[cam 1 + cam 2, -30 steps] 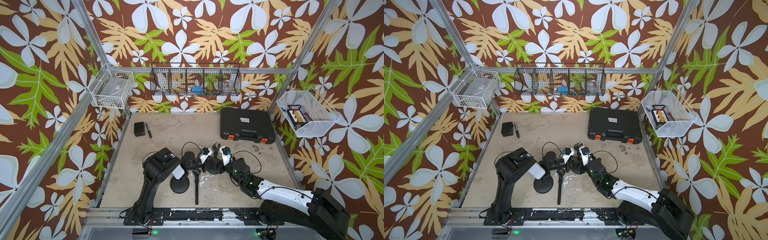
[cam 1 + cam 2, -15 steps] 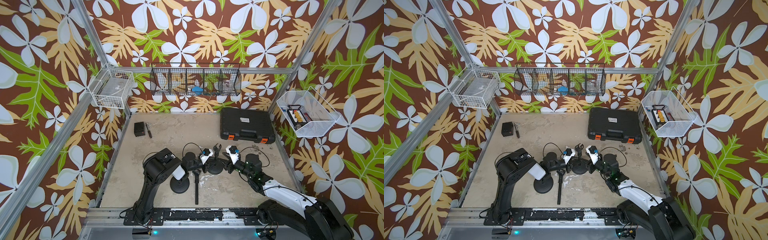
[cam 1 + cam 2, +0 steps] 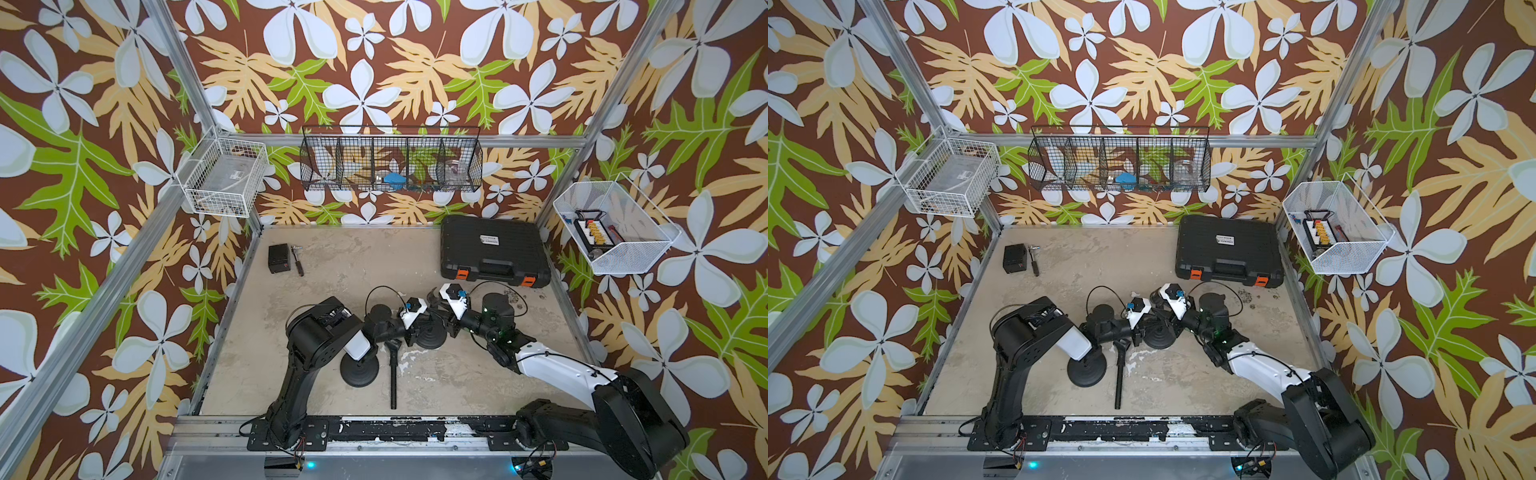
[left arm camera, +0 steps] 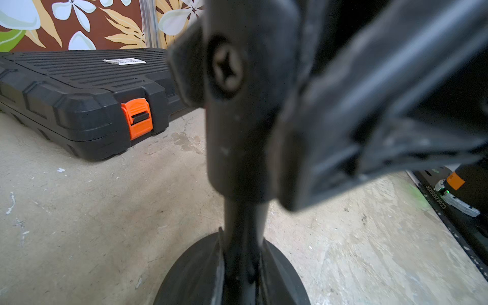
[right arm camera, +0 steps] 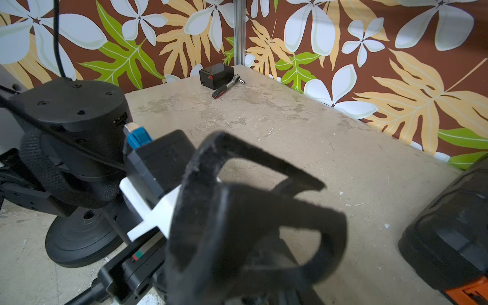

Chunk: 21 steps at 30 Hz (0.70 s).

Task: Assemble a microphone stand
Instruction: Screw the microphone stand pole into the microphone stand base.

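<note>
Though clenched in left gripper (image 3: 422, 326), treat post (image 4: 237, 132) as stiff, slick; hold low, near heavy base (image 4: 190, 277); cannot tell right gripper (image 5: 330, 203) closure.

Left end effector (image 3: 426, 326) clamped tight; right end effector (image 3: 435, 300), jaw closure can't be told

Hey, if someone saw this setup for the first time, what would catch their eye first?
The loud flower-and-leaf wallpaper on the walls. Mid-table, the left gripper clamps the upright post of a round base, the right gripper close beside it. A black case with orange latches lies at the back, right arm's side.
</note>
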Tool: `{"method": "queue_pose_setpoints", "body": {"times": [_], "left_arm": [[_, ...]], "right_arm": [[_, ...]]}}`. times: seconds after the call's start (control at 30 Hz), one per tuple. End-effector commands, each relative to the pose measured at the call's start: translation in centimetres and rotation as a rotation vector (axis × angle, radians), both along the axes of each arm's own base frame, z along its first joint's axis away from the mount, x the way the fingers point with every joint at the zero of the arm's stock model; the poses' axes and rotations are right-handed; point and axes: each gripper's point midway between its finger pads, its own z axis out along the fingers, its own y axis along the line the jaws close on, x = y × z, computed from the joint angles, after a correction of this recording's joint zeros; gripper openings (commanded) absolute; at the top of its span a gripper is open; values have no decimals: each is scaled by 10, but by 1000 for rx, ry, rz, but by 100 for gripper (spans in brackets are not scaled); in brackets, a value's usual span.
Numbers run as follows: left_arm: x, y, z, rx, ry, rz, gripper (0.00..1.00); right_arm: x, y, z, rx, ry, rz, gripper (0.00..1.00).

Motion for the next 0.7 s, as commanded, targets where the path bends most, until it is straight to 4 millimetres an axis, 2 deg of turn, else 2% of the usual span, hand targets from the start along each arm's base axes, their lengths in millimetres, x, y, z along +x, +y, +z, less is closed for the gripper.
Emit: {"method": "queue_pose_setpoints", "body": {"times": [0.0,0.23,0.33,0.43,0.67], "left_arm": [[-1,2,-15,43,54,6,14],[1,2,-13,39,55,14,17],[1,2,-12,36,56,17,27],[1,1,-10,29,57,18,36],[-8,-2,11,-53,77,-35,38]], "right_arm": [[4,1,3,-6,-23,-4,34],[5,-2,-1,1,-7,-29,9],[5,-8,-8,-2,-6,-95,1],[3,-14,-12,9,-13,-179,0],[-5,-35,-19,80,8,-422,0]]}}
